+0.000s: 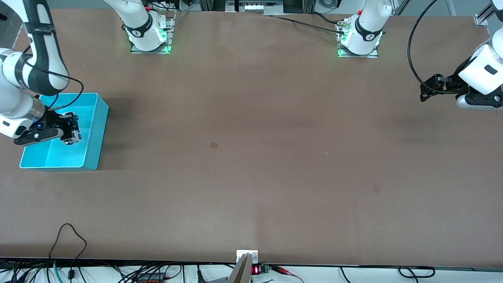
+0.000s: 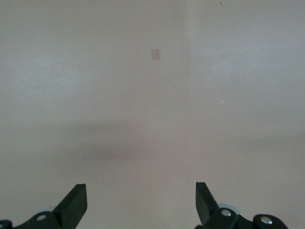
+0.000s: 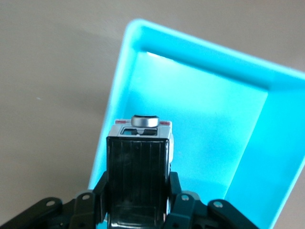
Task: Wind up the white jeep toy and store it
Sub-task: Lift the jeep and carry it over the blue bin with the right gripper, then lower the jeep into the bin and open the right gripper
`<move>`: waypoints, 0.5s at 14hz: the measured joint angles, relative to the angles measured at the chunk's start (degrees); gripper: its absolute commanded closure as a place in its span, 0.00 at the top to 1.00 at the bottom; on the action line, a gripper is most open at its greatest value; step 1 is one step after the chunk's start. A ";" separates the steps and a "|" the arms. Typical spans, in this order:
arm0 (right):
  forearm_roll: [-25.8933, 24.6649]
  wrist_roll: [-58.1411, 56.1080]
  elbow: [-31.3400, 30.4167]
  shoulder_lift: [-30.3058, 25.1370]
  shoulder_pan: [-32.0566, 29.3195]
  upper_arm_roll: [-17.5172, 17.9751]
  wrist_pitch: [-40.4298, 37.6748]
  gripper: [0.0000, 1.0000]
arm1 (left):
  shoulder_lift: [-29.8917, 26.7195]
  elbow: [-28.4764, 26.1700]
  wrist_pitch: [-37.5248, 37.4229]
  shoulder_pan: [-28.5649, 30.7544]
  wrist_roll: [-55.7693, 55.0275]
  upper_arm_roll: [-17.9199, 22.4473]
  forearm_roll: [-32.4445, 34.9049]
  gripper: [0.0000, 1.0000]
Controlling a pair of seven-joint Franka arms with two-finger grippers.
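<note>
Right gripper (image 1: 72, 131) clamped on white jeep toy (image 3: 139, 167), over cyan bin (image 1: 96, 131).
Left gripper (image 1: 426, 91) waiting with fingers (image 2: 76, 202) apart, over bare table (image 1: 251, 157) at left arm's end.

Smooth cyan plastic bin (image 1: 94, 133); matt brown table (image 1: 251, 157).

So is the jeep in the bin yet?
Not yet: the right gripper holds the white jeep toy over the cyan bin.

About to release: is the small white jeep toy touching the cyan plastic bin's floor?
Apart. The right wrist view shows the jeep toy clamped in the right end effector, over the bin.
</note>
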 measured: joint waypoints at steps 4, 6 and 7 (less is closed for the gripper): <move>0.00 1.27 -0.66 3.38 -3.30 -0.08 2.15 0.00 | 0.00 0.00 -0.08 0.00 0.00 -0.01 0.00 1.00; 0.00 1.43 -1.95 5.12 -4.36 -0.10 5.04 0.00 | 0.00 0.01 -0.10 0.00 0.00 -0.01 0.00 1.00; 0.00 1.63 -2.91 5.65 -4.76 -0.10 6.43 0.00 | 0.00 0.01 -0.12 0.00 0.00 -0.01 0.00 1.00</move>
